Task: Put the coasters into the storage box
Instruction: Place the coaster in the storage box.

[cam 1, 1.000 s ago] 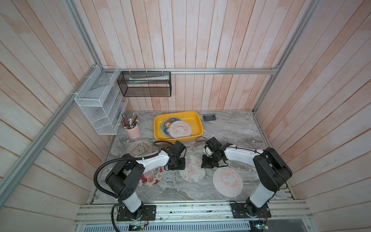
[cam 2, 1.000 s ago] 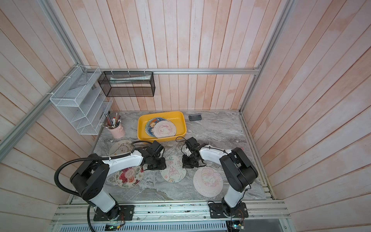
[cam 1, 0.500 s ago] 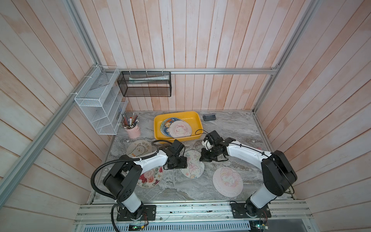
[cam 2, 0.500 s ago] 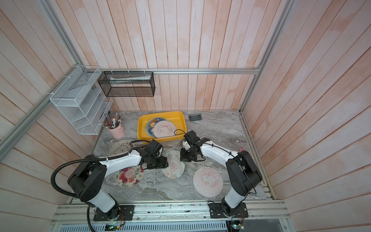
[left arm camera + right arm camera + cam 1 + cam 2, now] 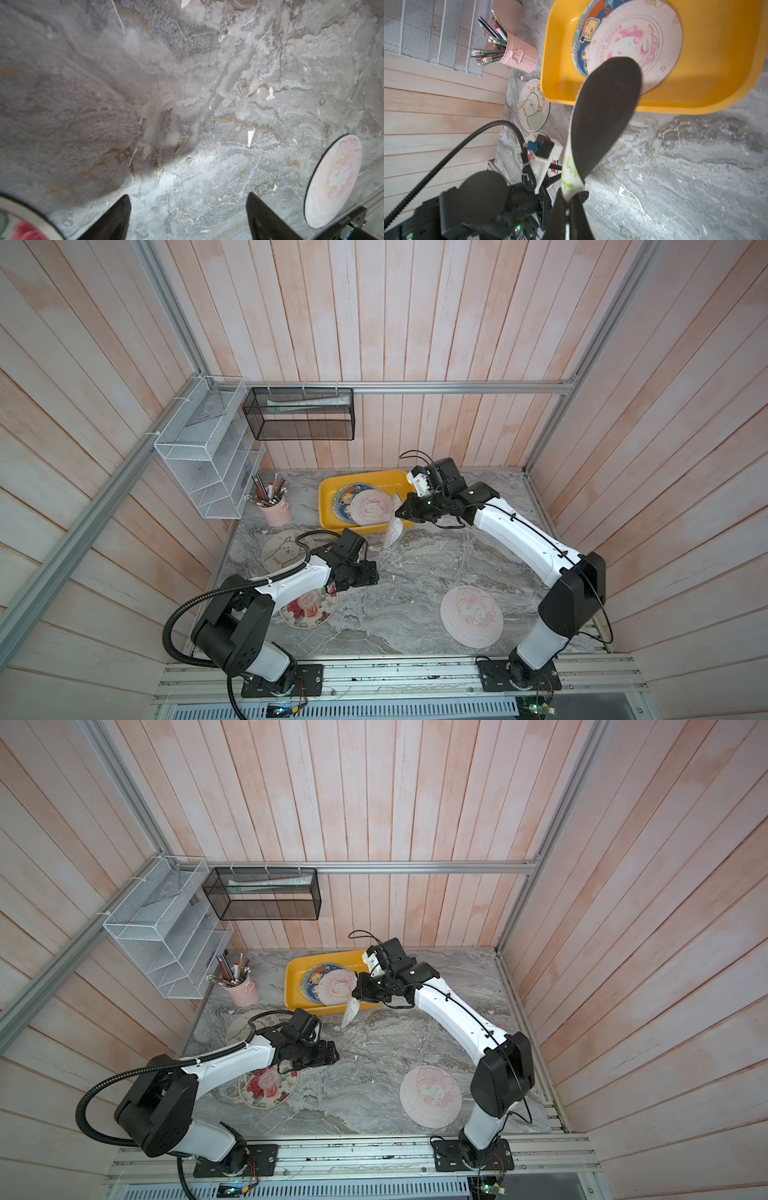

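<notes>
Pinched tight in the right gripper [image 5: 568, 200], the held coaster [image 5: 604, 116] hangs edge-on, dark underside showing, across the front rim of the yellow storage box [image 5: 326, 516]. Inside the box a pink coaster [image 5: 371, 508] overlaps a blue coaster [image 5: 341, 499]. The left gripper [image 5: 188, 198] is spread wide, holding nothing, low over the bare marble table [image 5: 187, 104]; flat on the table lie an alpaca coaster [image 5: 282, 553], a floral coaster [image 5: 309, 608] and a pale pink coaster [image 5: 471, 616].

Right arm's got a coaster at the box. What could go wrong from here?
1. The right gripper pinches the held coaster only at its edge; it could slip out.
2. It hangs on edge across the near rim of the storage box; released here, it may catch the rim and drop onto the table outside.
</notes>
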Action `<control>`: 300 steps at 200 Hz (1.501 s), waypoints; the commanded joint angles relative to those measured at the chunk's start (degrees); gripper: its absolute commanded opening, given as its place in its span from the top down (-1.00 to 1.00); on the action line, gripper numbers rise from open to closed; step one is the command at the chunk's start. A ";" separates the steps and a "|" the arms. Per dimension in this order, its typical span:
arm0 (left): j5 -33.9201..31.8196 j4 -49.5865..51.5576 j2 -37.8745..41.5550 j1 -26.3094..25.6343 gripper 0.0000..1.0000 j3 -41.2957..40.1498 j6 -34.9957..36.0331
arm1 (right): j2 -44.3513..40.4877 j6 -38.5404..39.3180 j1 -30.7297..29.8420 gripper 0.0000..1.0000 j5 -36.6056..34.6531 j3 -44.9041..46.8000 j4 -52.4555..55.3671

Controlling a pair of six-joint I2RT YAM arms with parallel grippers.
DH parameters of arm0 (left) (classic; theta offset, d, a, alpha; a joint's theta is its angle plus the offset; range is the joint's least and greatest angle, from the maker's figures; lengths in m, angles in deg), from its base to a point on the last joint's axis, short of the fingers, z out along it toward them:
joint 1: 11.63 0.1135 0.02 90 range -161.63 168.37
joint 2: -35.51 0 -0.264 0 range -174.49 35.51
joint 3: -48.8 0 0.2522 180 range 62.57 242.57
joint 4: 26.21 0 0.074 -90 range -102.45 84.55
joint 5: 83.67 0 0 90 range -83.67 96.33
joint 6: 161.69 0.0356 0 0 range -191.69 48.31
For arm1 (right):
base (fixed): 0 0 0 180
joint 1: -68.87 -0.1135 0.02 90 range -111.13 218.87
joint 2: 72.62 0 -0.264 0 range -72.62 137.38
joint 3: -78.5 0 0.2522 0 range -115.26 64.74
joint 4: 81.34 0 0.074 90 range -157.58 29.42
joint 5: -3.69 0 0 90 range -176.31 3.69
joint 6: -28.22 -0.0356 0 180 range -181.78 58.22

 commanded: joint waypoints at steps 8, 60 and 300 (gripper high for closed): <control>0.49 -1.52 1.90 0.46 -0.77 -1.51 -0.70 | 8.27 0.86 -0.35 1.00 1.07 -10.85 0.64; -0.01 -0.79 4.21 0.60 -0.79 -2.38 -0.97 | 27.70 0.86 -0.29 1.00 4.23 -33.67 1.04; 0.12 -0.05 2.51 0.96 -0.86 1.11 0.26 | 19.26 9.65 10.87 -0.33 -2.52 -10.17 3.99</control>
